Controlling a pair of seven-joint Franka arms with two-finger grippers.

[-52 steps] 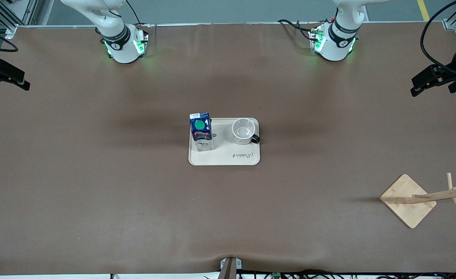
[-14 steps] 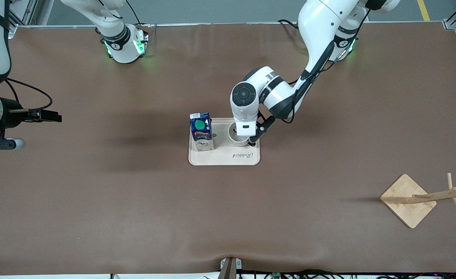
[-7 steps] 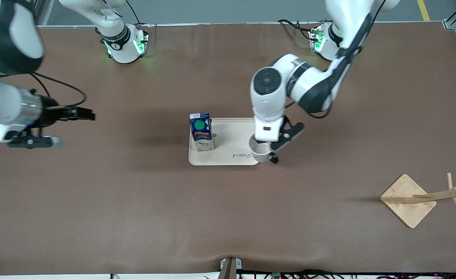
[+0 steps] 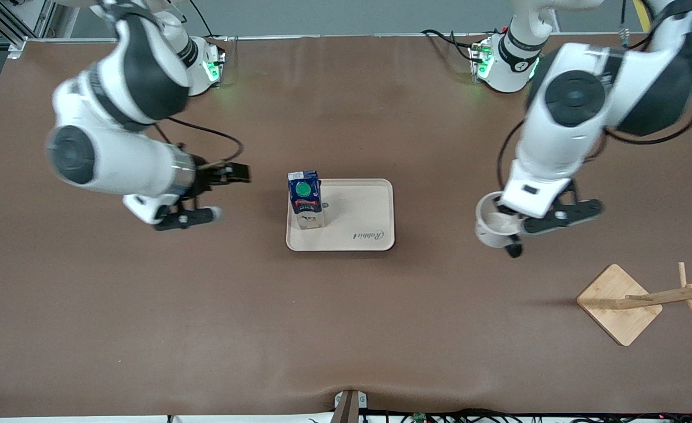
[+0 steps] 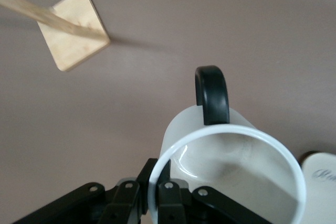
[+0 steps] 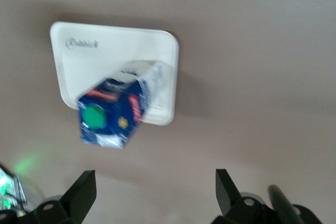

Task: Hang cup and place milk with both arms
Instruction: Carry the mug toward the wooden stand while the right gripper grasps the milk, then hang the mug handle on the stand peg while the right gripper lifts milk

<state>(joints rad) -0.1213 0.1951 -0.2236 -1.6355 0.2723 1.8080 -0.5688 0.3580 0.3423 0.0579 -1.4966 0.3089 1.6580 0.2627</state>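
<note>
The cup (image 4: 492, 226), a small white mug with a black loop handle, is up in the air, clamped at its rim by the left gripper (image 4: 513, 226) over bare brown table between the cream rectangular tray (image 4: 358, 238) and the wooden rack with a square bamboo base (image 4: 619, 304). In the left wrist view the gripper's black fingers (image 5: 167, 200) pinch the mug wall (image 5: 226, 171), the handle (image 5: 212, 94) points away from the fingers, the rack base (image 5: 76, 29) sits well apart on the table, and a corner of the tray (image 5: 320, 182) shows at the edge. The milk (image 4: 305, 200), a small dark-blue carton with a round green cap and white lower part, stands upright on the tray, at the tray's end toward the right arm. The right gripper (image 4: 231, 173) hangs over bare table near the carton, apart from it, toward the right arm's end. In the right wrist view its two black fingers (image 6: 79, 192) are spread wide with nothing between them, carton (image 6: 113, 114) and tray (image 6: 84, 51) farther off.
</note>
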